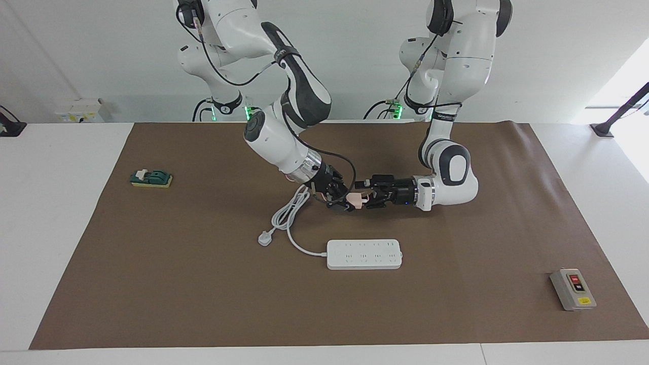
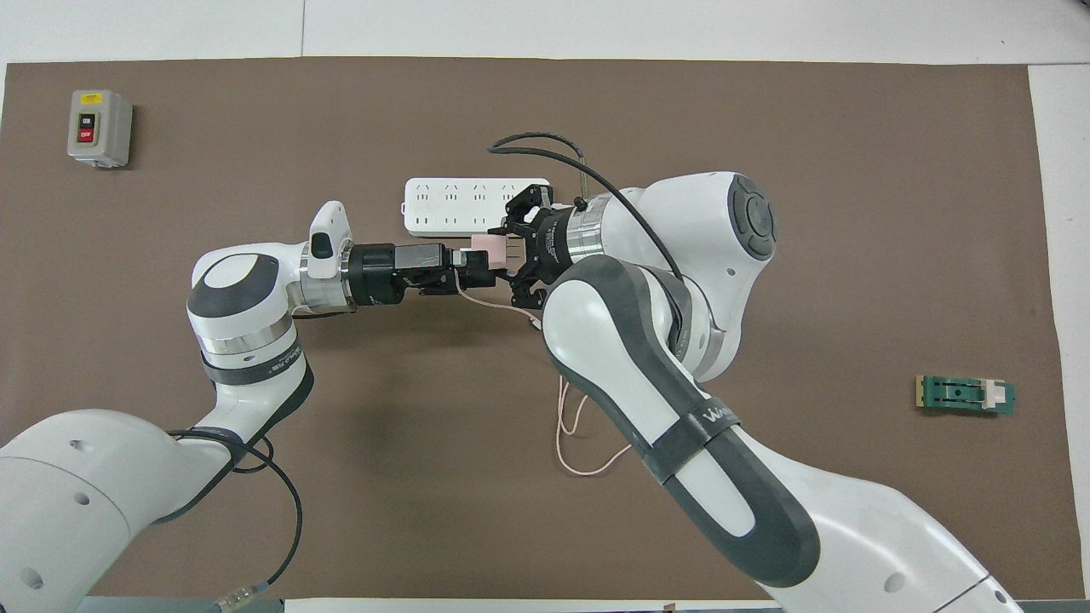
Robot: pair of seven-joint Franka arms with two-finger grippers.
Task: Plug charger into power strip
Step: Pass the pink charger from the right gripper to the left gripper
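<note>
The pale pink charger (image 1: 358, 199) (image 2: 489, 247) hangs in the air between my two grippers, over the mat just nearer to the robots than the power strip (image 1: 364, 254) (image 2: 443, 204). My left gripper (image 1: 367, 196) (image 2: 475, 266) is open at the charger's cable end, with the prongs pointing toward the right gripper. My right gripper (image 1: 347, 203) (image 2: 513, 251) has its fingers closed on the sides of the prong end. The thin pink cable (image 2: 565, 426) trails down to the mat under the right arm. The power strip lies flat with its sockets up.
The strip's thick white cord (image 1: 290, 215) loops to a white plug (image 1: 264, 237) toward the right arm's end. A grey box with red and black buttons (image 1: 573, 289) (image 2: 100, 128) lies toward the left arm's end. A green block (image 1: 151, 178) (image 2: 965, 395) lies at the right arm's end.
</note>
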